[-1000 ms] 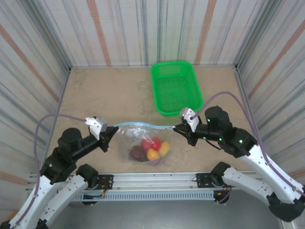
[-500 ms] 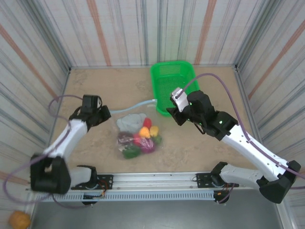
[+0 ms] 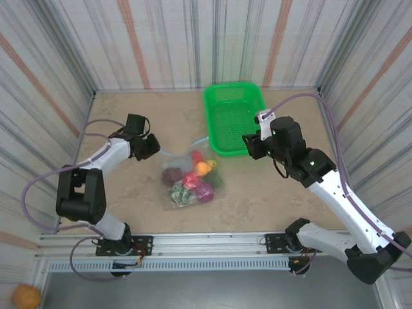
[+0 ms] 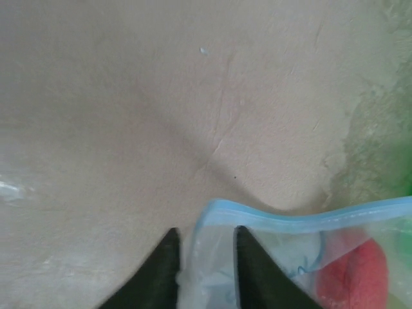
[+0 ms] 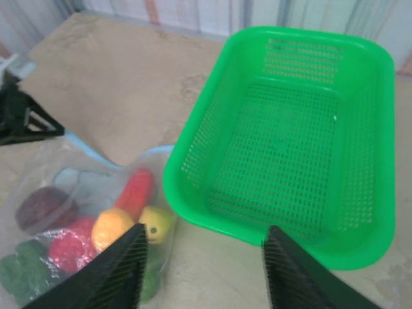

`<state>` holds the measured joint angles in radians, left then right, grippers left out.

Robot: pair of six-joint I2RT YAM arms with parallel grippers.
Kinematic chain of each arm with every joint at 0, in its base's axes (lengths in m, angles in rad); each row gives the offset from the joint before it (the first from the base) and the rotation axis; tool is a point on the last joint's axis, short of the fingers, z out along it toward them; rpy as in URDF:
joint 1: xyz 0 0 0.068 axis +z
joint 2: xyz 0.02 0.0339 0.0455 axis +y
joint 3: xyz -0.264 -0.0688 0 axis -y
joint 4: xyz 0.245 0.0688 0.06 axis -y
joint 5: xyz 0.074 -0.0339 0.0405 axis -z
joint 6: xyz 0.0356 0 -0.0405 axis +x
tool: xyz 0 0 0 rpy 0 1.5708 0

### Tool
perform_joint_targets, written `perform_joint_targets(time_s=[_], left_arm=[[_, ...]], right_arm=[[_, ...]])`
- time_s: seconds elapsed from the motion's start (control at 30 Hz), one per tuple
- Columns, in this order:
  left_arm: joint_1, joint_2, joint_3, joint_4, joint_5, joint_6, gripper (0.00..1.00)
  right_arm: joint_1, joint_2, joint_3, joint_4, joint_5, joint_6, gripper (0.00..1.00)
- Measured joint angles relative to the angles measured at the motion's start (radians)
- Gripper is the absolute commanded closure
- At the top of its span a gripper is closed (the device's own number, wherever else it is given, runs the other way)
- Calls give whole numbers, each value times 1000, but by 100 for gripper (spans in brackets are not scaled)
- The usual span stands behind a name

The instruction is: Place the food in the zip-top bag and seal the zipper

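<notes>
The clear bluish zip-top bag point(image 3: 187, 180) lies flat on the table with the toy food point(image 3: 193, 183) inside. In the right wrist view I make out a maroon piece point(image 5: 45, 206), a long red one point(image 5: 135, 190), an orange one point(image 5: 111, 228), a yellow one point(image 5: 156, 222) and a green one point(image 5: 22, 273). The pale blue zipper point(image 4: 296, 222) runs along the bag's far edge. My left gripper point(image 3: 153, 147) point(image 4: 205, 238) is slightly open, and the bag's left corner lies between its fingers. My right gripper point(image 3: 250, 145) point(image 5: 206, 248) hangs half open and holds nothing, above the tray's near corner.
A green mesh tray point(image 3: 233, 119) point(image 5: 290, 141) stands behind and to the right of the bag, its near corner touching the bag. Striped walls enclose the table on three sides. A larger orange ball point(image 3: 26, 296) lies off the table at the lower left.
The bag, held stretched between both grippers a second ago, now lies on the table. The right gripper has let go and moved over the tray. The left gripper has swung toward the back.
</notes>
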<state>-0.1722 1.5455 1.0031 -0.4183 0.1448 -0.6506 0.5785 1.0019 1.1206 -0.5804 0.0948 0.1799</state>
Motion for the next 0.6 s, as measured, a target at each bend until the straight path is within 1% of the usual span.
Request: perform_joint_targets(time_s=[0.03,0.07,0.17,0.23,0.27,0.33,0.4,0.43,0.5,0.57,0.6], left_arm=[[5,-23,-8,-1,-16,8,14],[10,-49,-18,-1,-28,22,2],[16,-140,-46,0,-62,64,1],[15,-243,-97,34,-64,100,1],[10,-319,-137,63,-62,121,1],[-6,-452,-201,111,-57,163,1],[-30,-555,-222,137,-62,206,1],[-39,-576,-220,151,-72,219,1],[-42,-594,-226,212,-109,264,1],[-37,-592,-276,332,-145,325,1],[-36,-587,-315,390,-165,356,1]], right_arm=[[-16,-3,-12,1,3,11,22],[-36,-8,-30,-1,14,22,0],[-82,-26,-79,-11,97,24,0],[-110,-42,-114,-12,161,27,0],[-127,-56,-138,-6,186,26,0],[-159,-100,-204,33,217,18,3],[-190,-178,-318,120,224,-14,5],[-200,-215,-375,165,222,-30,8],[-227,-281,-504,283,208,-49,10],[-256,-292,-590,383,194,-58,8],[-272,-274,-615,426,193,-61,8]])
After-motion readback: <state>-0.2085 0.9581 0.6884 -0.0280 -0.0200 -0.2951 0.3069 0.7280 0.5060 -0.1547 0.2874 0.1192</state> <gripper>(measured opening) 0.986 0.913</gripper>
